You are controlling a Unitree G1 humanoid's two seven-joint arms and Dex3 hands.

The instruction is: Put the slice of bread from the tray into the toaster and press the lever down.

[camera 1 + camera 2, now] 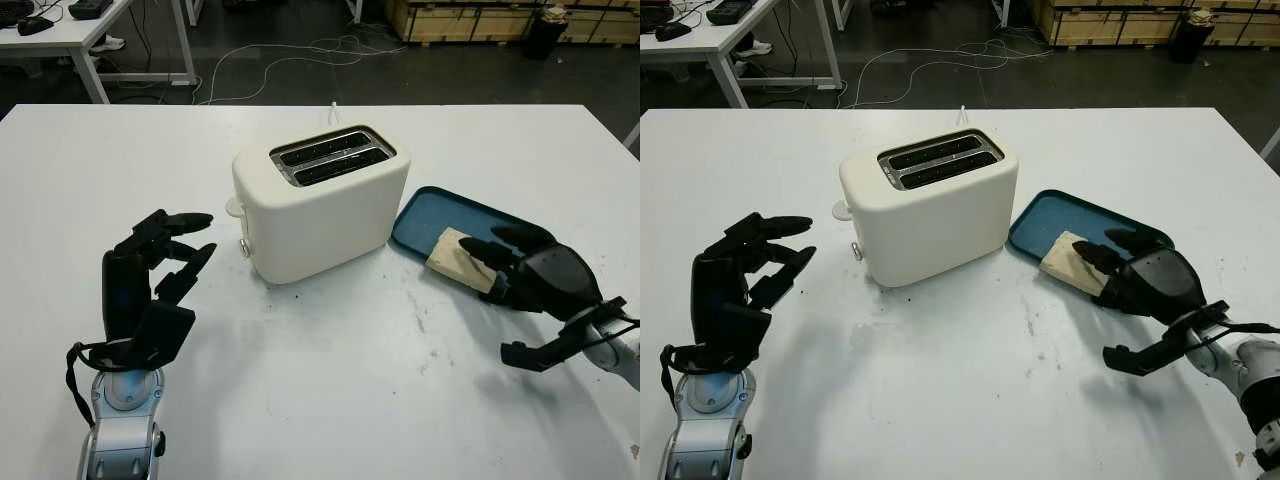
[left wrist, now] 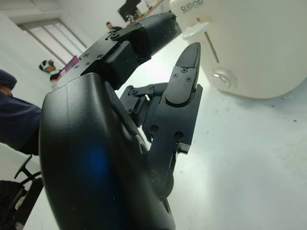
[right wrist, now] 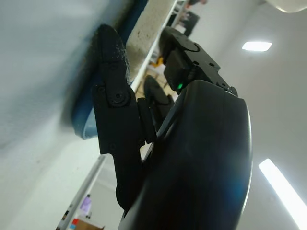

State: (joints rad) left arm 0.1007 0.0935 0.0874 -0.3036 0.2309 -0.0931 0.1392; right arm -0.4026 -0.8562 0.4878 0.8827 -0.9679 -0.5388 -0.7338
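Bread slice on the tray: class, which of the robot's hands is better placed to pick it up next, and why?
The right hand. It is already at the bread slice on the blue tray, fingers over it. The left hand is open beyond the toaster, far from the tray.

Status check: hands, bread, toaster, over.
Right hand on the bread slice in the blue tray, grip unconfirmed. Left hand open, beside the toaster. Slots empty, lever up. Path clear.
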